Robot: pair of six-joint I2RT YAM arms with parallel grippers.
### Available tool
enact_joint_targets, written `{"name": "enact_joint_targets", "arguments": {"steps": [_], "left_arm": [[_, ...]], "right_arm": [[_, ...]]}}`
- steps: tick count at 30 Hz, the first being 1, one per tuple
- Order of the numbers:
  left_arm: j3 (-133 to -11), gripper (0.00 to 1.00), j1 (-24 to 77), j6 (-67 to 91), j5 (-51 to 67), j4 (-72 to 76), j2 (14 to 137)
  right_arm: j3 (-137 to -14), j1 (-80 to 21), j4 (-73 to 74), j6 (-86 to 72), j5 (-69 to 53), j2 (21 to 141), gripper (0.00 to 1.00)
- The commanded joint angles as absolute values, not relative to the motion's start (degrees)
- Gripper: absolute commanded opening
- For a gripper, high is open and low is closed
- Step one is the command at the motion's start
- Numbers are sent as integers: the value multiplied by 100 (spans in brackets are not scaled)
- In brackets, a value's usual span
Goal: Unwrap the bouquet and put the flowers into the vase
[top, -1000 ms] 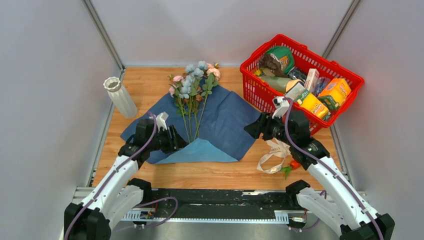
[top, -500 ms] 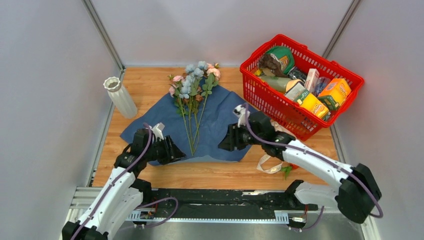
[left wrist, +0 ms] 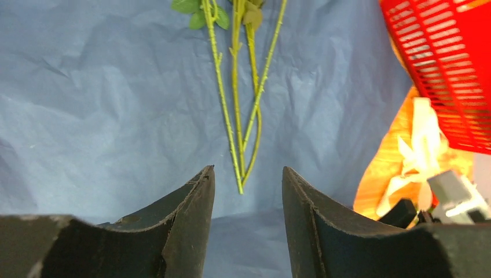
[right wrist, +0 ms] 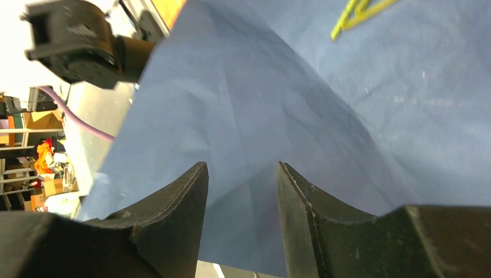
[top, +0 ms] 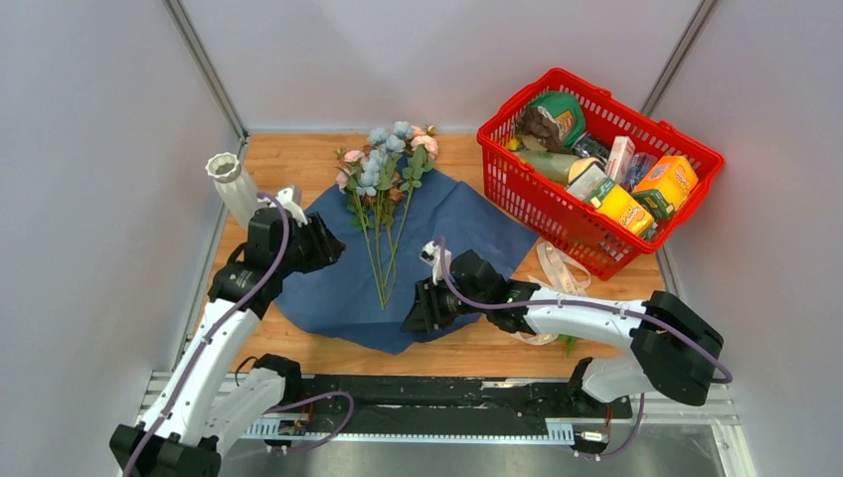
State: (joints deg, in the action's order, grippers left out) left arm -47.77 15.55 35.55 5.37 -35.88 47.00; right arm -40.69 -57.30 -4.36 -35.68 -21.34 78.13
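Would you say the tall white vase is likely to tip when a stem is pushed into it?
Probably: the vase is tall and slim, so a sideways nudge could topple it. Being round, it might then roll.

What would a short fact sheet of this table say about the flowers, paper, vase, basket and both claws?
Paper: blue sheet, opened out
Flowers: unwrapped, lying on the sheet
Vase: white, upright, far left, no stems inside
Basket: red, far right, holding groceries
Ribbon: loose, beside the basket
Left claw: open, over the sheet, holding nothing
Right claw: open, at the sheet's near edge
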Motion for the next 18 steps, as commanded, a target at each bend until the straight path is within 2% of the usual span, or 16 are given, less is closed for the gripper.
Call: {"name": "enact_joint_targets", "arguments": {"steps": [1,9,18], "left_arm": [[-4940,55,1547,3191,175,-3490,5114],[-4834,55,1556,3138,422,-3331,5554],[-4878,55,1547,3068,325,-3208,6090]], "right_arm": [[-3394,-5932,-1150,-3876,-2153,7603,50],[-2830,-6240,-1064,-4192,-1557,7901,48],[-3717,-6793,-1055,-4580,-818,7856,49]]}}
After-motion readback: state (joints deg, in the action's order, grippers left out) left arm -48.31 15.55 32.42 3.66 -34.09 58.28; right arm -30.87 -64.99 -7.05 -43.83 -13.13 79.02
